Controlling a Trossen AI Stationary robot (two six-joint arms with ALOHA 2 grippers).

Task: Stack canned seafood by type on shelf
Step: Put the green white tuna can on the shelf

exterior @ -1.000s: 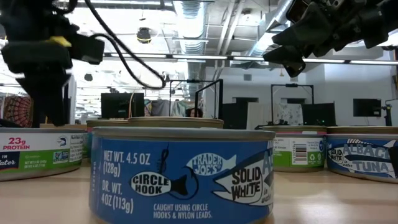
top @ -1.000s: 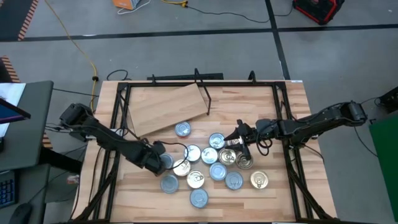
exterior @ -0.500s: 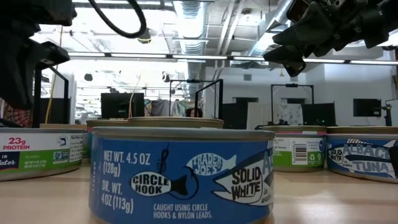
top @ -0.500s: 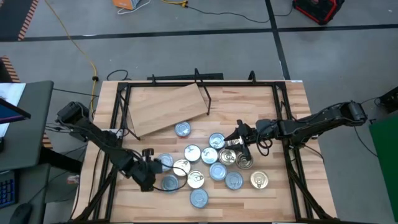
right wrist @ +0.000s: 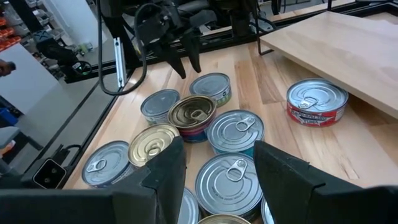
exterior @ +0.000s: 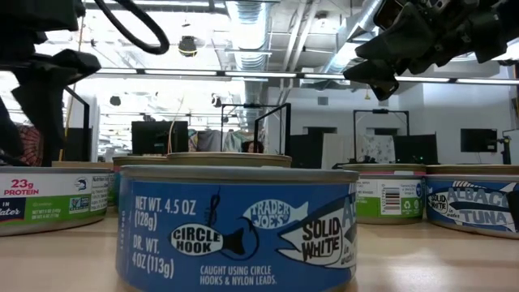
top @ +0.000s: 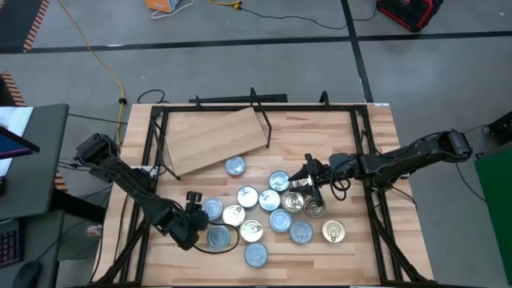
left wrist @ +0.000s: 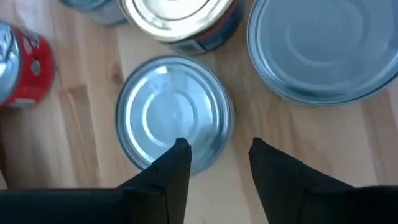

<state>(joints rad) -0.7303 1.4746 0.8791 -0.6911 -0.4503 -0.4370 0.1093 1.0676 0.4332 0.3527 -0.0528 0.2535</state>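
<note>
Two arms are over the table (top: 376, 160) in my views. The left gripper (top: 194, 218) hangs at the left edge of the group of tins. In the left wrist view its fingers (left wrist: 174, 171) stand apart with a clear gap between them, and they hold nothing. Just under them lies a silver-lidded tin (left wrist: 174, 118) flat on the wood, with one fingertip over its rim. A gold-lidded tin (left wrist: 180, 18) lies just beyond it, and a bigger-looking silver lid (left wrist: 323, 50) is beside it. A red tin (left wrist: 22, 71) lies on the other side.

The right gripper (top: 308, 178) hovers over the right part of the group. In the right wrist view its fingers (right wrist: 171, 171) are spread and empty, above several tins with pull tabs. One dark gold tin (right wrist: 193, 112) sits in the middle of them.

About a dozen tins (top: 264, 212) lie scattered on the near half of the table, none of them stacked that I can see. One tin (top: 235, 166) is just beside the near edge of the shelf board (top: 216, 138). The board rests at a slant at the far left of the table, and I see no tin on it. In the low view a blue tuna tin (exterior: 235, 227) fills the foreground.
</note>
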